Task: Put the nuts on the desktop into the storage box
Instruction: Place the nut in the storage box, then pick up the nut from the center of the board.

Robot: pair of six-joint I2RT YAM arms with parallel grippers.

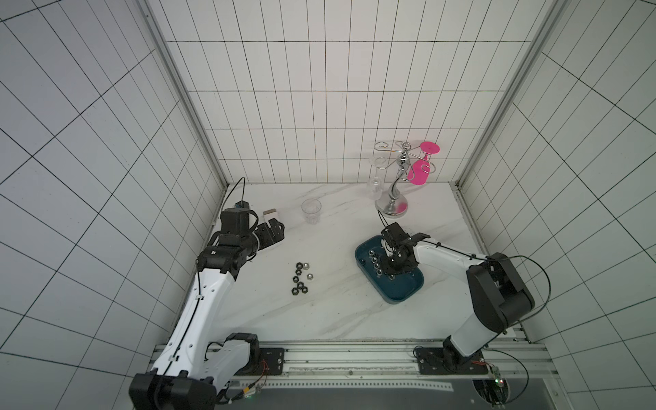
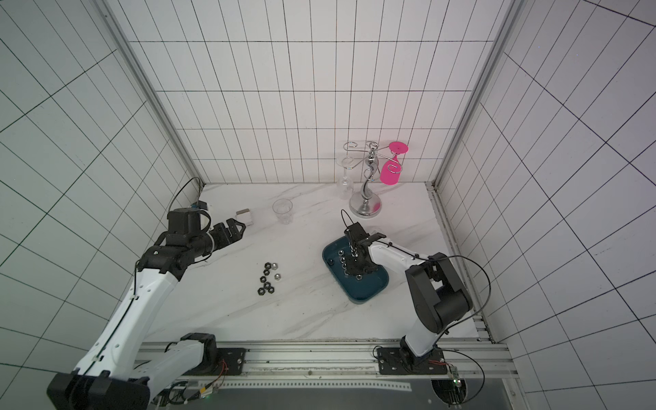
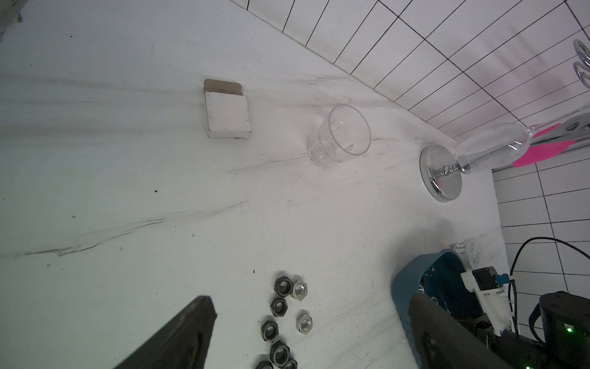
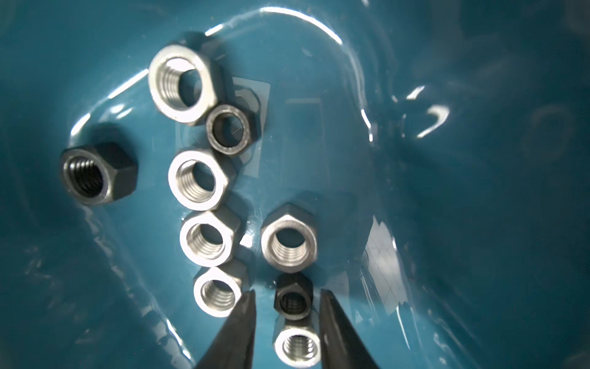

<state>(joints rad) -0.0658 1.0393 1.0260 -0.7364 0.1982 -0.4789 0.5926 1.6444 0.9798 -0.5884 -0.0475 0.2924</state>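
Only my right wrist view shows my right gripper (image 4: 287,292) slightly parted, unclamped, around a black nut (image 4: 293,300) lying in the storage box (image 4: 447,191) among eight others. Both top views show more nuts (image 1: 301,278) clustered on the desktop (image 1: 337,312), and my left gripper (image 1: 273,230) spread wide. The label on the white jar (image 3: 475,252) is too blurred to read.

Two robot arms, the left arm (image 1: 209,298) and right arm (image 1: 443,255), have glossy white link shells and boxy matte-black joint housings. Thin black cables (image 1: 539,280) run along the shells and loop free. The left gripper (image 1: 277,227) and right gripper (image 4: 285,295) are black with slim tapered fingers (image 4: 236,329). Each black base plate (image 1: 271,360) carries screws and red wires (image 1: 264,367).
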